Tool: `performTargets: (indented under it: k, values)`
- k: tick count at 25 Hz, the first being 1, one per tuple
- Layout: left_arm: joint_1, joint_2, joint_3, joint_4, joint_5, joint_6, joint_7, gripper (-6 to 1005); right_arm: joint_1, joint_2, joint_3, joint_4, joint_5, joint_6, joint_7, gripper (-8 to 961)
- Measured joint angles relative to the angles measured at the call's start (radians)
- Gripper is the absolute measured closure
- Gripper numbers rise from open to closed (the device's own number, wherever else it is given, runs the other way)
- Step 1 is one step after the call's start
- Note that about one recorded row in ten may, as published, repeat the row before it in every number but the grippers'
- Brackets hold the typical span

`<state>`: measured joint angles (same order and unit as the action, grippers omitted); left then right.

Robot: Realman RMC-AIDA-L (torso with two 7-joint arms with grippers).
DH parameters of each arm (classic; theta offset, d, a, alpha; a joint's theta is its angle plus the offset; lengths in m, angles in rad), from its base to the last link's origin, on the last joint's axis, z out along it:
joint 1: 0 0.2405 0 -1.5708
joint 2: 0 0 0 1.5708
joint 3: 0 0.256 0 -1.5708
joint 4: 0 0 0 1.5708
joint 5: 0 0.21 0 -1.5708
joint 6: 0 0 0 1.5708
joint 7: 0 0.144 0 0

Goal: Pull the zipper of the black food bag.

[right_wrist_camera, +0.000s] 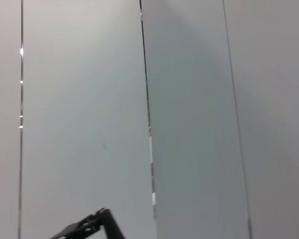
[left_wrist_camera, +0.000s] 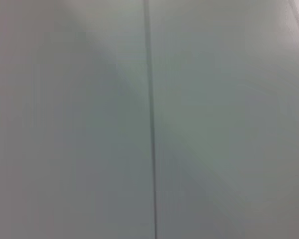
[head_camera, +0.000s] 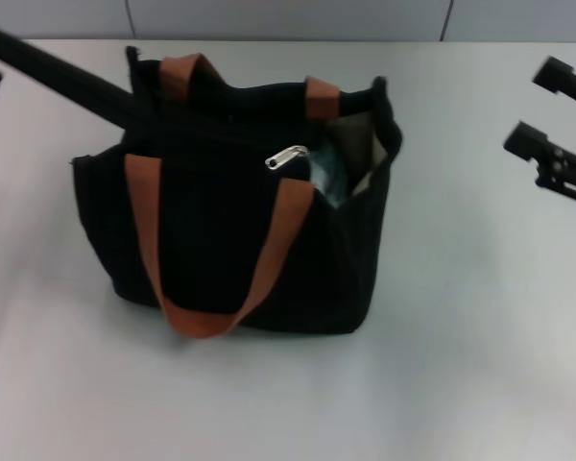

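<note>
Your right hand (head_camera: 542, 110) hung spread apart beside the black food bag (head_camera: 240, 202); its zipper (head_camera: 286, 157) sat untouched. Left hand: cannot tell.

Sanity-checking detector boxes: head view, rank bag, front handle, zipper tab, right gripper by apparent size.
1. Bag, largest by far.
2. Front handle.
3. Right gripper, cut off at the frame edge, so its rank is unsure.
4. Zipper tab, smallest.

The black food bag (head_camera: 240, 202) stands on the table (head_camera: 461, 365), well to the left of the right gripper (head_camera: 549, 108). The zipper (head_camera: 286, 157) lies on the bag's upper front, on the side nearer that gripper, between the two handles (head_camera: 211, 317).
</note>
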<state>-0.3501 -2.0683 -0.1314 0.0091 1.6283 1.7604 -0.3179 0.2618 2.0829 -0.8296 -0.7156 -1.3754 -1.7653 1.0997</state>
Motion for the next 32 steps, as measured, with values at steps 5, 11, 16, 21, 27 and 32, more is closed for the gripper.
performTargets:
  k: [5,11,16,21,27,32]
  values:
    - [0.042,0.003,0.044,0.090,0.008,0.042,-0.129,318,-0.031,0.000,0.007,0.029,0.003,-0.019,-0.047,136]
    - [0.088,0.007,0.414,0.333,0.009,0.138,-0.273,173,-0.032,-0.012,0.008,0.020,-0.103,-0.110,-0.039,137]
    - [0.128,0.019,0.603,0.489,0.009,0.188,-0.390,177,-0.013,-0.029,0.009,0.011,-0.211,-0.204,-0.013,138]
    - [0.168,0.032,0.700,0.596,0.056,0.201,-0.458,177,-0.009,-0.031,0.003,-0.007,-0.239,-0.227,0.013,137]
    - [0.161,0.031,0.706,0.633,0.216,0.232,-0.459,177,0.023,-0.015,0.000,-0.050,-0.350,-0.229,0.056,137]
    - [0.147,0.030,0.730,0.636,0.246,0.246,-0.469,177,0.042,-0.010,0.000,-0.052,-0.363,-0.229,0.067,137]
